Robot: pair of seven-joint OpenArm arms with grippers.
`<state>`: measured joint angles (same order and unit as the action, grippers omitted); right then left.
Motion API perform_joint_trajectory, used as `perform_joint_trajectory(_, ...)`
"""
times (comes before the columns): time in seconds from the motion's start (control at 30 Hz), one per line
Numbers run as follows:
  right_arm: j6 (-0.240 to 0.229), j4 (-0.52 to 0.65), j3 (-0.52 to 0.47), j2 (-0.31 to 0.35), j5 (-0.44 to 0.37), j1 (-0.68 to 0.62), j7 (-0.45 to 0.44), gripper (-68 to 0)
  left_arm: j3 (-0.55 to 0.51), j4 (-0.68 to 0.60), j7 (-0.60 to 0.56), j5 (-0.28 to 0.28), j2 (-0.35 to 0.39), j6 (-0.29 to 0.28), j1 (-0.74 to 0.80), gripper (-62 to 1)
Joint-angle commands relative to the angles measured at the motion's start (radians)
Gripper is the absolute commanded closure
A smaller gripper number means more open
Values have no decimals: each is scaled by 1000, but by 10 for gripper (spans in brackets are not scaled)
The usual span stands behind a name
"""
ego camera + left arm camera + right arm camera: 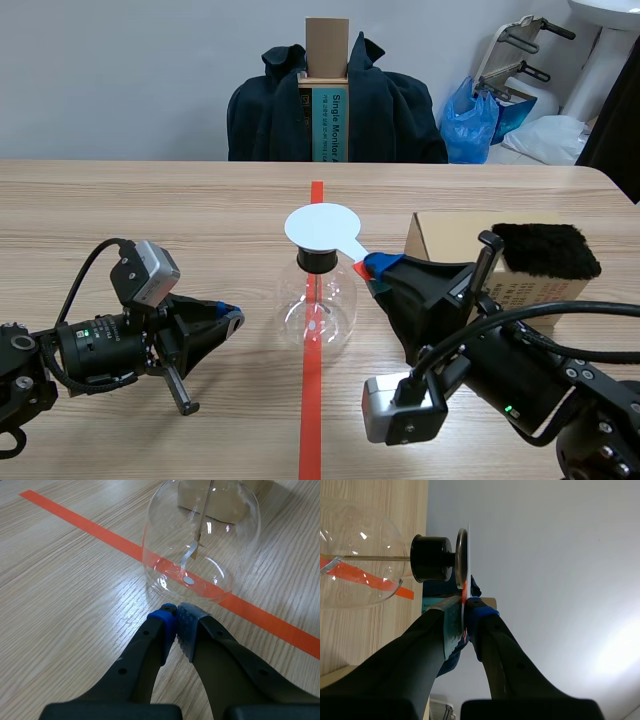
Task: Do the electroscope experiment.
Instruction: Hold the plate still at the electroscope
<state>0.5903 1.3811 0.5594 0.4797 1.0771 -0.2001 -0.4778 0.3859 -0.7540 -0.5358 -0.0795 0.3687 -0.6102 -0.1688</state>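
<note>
A glass electroscope flask [317, 305] is seen stood at the middle of a wooden table [150, 210], on the orange-red tape line [312, 400]. A cardboard box [445, 240] is set to its right, slightly farther.

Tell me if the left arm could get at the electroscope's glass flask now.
Probably yes: the left end effector, shut, lies just short of the flask with only bare table between; the right end effector holds its white paddle up at the top.

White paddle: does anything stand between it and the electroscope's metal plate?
Nothing visible does. The white paddle, pinched in the right gripper, lies right up against the metal plate above the black stopper. Nothing shows between the two.
</note>
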Motion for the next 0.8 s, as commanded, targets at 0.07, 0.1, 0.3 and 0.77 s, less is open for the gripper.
perform_joint_trajectory(0.07,15,26,-10,13,-7,10,8,-8,-3,-13,-22,7,-6,-2,-9,-19)
perform_joint_trajectory(0.1,15,26,-10,13,-7,10,8,-8,-3,-13,-22,7,-6,-2,-9,-19)
perform_joint_trajectory(0.3,16,26,-10,13,-7,10,11,-8,-3,-13,-22,7,-6,-2,-9,-19)
perform_joint_trajectory(0.77,16,26,-10,13,-7,10,12,-8,-3,-13,-22,7,-6,-2,-9,-19)
